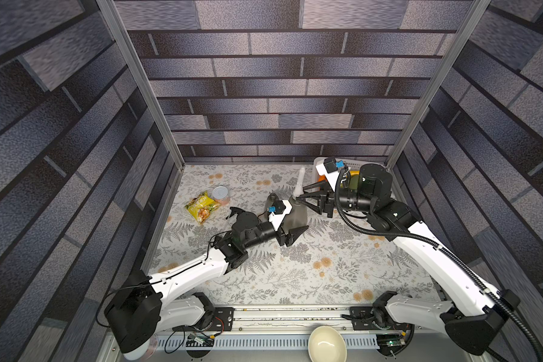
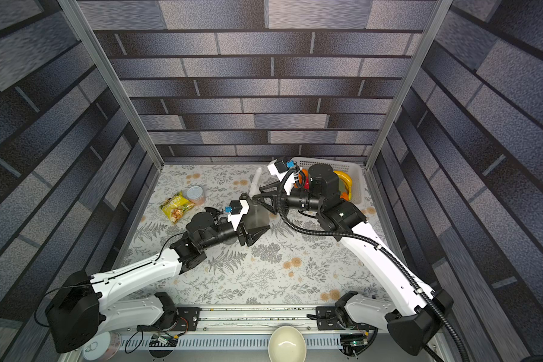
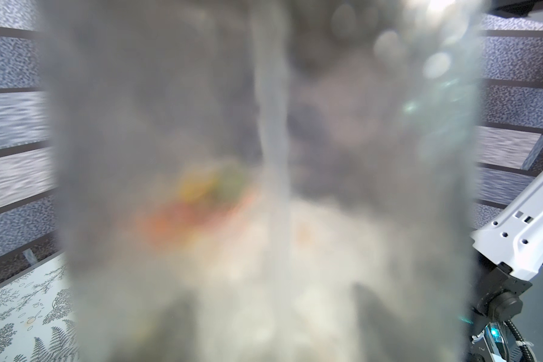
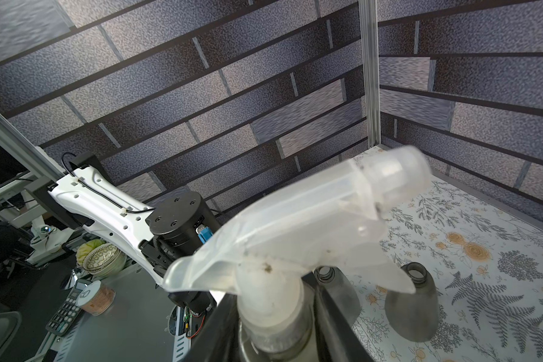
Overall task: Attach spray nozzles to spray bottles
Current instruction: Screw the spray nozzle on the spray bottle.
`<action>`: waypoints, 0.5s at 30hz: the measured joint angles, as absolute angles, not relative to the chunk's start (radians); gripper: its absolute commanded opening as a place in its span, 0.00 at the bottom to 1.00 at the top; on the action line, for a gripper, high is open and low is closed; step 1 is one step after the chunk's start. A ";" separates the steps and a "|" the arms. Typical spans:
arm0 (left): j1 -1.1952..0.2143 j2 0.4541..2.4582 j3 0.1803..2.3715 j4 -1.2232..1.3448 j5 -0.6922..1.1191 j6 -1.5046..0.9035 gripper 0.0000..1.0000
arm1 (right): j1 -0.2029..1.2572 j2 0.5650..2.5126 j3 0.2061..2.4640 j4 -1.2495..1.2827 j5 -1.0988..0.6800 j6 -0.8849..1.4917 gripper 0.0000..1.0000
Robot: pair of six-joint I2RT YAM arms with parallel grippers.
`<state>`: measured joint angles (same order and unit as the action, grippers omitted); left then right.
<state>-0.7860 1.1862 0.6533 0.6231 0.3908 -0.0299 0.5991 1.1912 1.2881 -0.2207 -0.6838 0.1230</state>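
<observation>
1. Nearest, just past the cream bowl (image 1: 326, 344) on the front rail, the left gripper (image 1: 297, 230) is clamped on the body of an upright grey spray bottle (image 1: 295, 214) mid-table. Its wrist view shows mostly blurred grey plastic.
2. Just behind, the right gripper (image 1: 300, 192) has its jaws set against both sides of the white nozzle (image 4: 311, 225), at the screw collar. The nozzle sits on that bottle's neck.
3. The step appears to be screwing this nozzle down. The next move calls for a firm pinch and a turn of the collar while the left arm holds the bottle against the twist.
4. Beyond, an open-necked bottle (image 4: 411, 310) stands uncapped, with another half hidden beside it, so most of the task seems to remain.
5. The tablecloth (image 1: 295, 275) is flat, printed with ferns and flowers. It carries a can (image 1: 220, 192) and a yellow bag (image 1: 201, 207) at the far left.
6. A white basket (image 2: 326, 163) sits in the far right corner, and grey brick-patterned walls enclose everything.
</observation>
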 measured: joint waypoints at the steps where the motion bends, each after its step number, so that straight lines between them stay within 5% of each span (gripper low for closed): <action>1: -0.786 1.187 0.656 0.620 0.391 -0.030 0.79 | 0.599 1.191 1.288 -0.219 -0.685 0.123 0.35; 15: -0.786 1.221 0.690 0.599 0.374 -0.037 0.79 | 0.653 1.160 1.253 -0.190 -0.516 0.106 0.20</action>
<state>-0.7856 1.2213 0.6903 0.5995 0.3737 -0.0368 0.6529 1.1603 1.2526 -0.1898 -0.5163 0.1059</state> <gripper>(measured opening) 0.788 0.321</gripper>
